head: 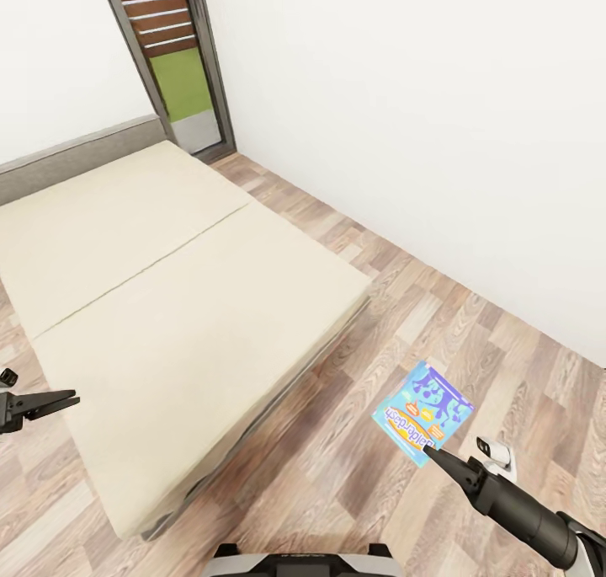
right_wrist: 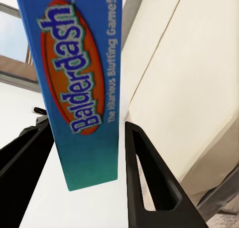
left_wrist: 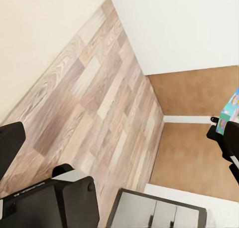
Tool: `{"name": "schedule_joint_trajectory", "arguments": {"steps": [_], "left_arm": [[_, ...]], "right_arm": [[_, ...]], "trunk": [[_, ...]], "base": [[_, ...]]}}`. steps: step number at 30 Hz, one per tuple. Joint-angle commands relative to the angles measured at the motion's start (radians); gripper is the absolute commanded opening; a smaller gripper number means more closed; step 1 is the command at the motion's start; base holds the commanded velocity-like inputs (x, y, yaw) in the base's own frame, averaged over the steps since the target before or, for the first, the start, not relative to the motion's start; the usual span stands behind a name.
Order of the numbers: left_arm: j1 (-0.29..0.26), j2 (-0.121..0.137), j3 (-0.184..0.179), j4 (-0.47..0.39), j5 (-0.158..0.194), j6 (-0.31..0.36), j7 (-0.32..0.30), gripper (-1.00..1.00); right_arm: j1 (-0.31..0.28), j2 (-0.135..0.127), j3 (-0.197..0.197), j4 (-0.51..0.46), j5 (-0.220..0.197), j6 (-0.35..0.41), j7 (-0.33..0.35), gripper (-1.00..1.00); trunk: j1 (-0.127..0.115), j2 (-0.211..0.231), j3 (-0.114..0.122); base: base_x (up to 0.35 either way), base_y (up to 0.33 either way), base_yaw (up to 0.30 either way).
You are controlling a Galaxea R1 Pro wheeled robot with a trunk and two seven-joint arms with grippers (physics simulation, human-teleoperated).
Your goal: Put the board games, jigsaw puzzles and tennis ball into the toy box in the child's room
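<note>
A blue board game (head: 425, 413) lettered Balderdash hangs on edge above the wood floor, right of the bed (head: 168, 291). My right gripper (head: 433, 452) is shut on its lower edge. In the right wrist view the game (right_wrist: 79, 88) stands upright between the two black fingers (right_wrist: 149, 178) of that gripper (right_wrist: 87, 127). My left gripper (head: 67, 403) hovers at the bed's near left side, open and holding nothing; one of its fingers (left_wrist: 10, 148) shows at the edge of the left wrist view. The bed's cream top is bare. The table, toy box, jigsaw puzzles and tennis ball are out of view.
A white wall (head: 421, 139) runs along the right, with a strip of wood floor (head: 337, 476) between it and the bed. A glazed door (head: 172, 63) stands in the far corner. My base (head: 295, 556) is at the bed's near corner.
</note>
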Motion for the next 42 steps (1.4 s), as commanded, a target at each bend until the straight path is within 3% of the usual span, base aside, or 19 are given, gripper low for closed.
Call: {"name": "schedule_joint_trajectory", "arguments": {"steps": [1, 42], "left_arm": [[0.0, 0.001, 0.0, 0.0, 0.0, 0.01, -0.004, 1.0], [0.0, -0.001, 0.0, 0.0, -0.001, 0.01, -0.004, 1.0]], "right_arm": [[-0.001, 0.0, 0.0, 0.0, -0.002, 0.01, 0.001, -1.0], [-0.001, 0.0, 0.0, 0.0, -0.002, 0.01, 0.002, -1.0]], "trunk": [[0.001, -0.002, 0.0], [0.001, -0.002, 0.066]], "base": [[0.0, 0.0, -0.157], [0.0, 0.0, -0.157]]}}
